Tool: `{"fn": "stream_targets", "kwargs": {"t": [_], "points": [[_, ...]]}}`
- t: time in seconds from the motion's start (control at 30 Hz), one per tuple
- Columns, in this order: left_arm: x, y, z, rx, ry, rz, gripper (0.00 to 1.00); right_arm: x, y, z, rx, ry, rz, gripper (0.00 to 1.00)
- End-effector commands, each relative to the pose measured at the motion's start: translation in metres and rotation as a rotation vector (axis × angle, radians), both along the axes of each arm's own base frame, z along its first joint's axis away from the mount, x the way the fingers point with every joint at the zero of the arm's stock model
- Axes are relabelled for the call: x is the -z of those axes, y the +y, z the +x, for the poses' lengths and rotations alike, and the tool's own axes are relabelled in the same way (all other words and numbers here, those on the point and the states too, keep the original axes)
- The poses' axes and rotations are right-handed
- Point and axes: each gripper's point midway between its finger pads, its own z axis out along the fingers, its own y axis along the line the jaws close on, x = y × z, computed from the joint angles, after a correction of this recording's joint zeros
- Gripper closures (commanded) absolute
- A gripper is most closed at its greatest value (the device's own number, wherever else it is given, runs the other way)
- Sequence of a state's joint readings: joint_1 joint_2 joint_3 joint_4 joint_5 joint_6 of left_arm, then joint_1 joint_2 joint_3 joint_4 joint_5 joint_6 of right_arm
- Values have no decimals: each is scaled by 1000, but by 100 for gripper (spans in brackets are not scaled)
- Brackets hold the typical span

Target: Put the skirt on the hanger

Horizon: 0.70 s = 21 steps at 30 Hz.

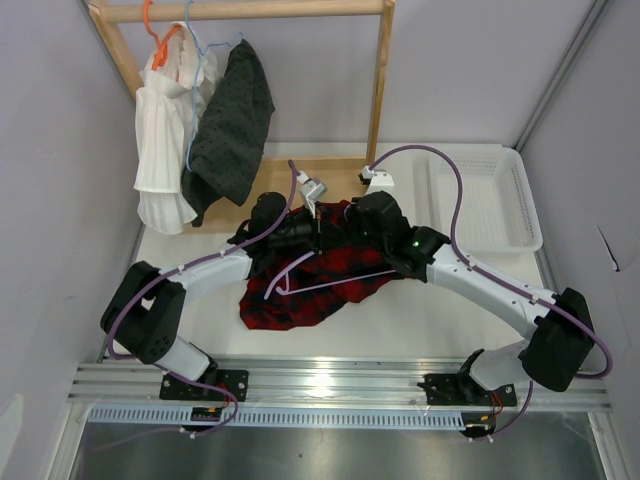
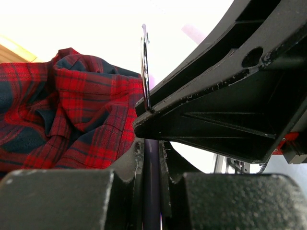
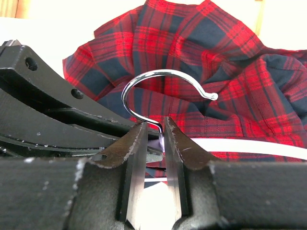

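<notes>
My left gripper pinched the hanger bar, my right gripper its neck; 2 narrow grips, skirt lay underneath.

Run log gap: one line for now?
left fingers: shut on lilac hanger; right fingers: astride base of hook, grip unclear; skirt: crumpled beneath hanger
</notes>
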<state>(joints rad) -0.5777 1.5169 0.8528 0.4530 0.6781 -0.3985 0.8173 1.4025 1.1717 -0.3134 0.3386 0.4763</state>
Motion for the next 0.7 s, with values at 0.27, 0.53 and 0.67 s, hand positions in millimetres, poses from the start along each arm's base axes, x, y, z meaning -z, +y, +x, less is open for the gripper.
{"fn": "stream_targets", "kwargs": {"t": [0.27,0.53,0.67], "points": [[-49,-9,2,10,-165,-77,100,15,-18,9,106,-21,-47,78],[-48,-8,5,-4,-160,-65,99,10,-23,12,135,-32,-61,100],[-47,-6,4,-6,-158,-54,92,6,-29,13,160,-47,-68,100]]}}
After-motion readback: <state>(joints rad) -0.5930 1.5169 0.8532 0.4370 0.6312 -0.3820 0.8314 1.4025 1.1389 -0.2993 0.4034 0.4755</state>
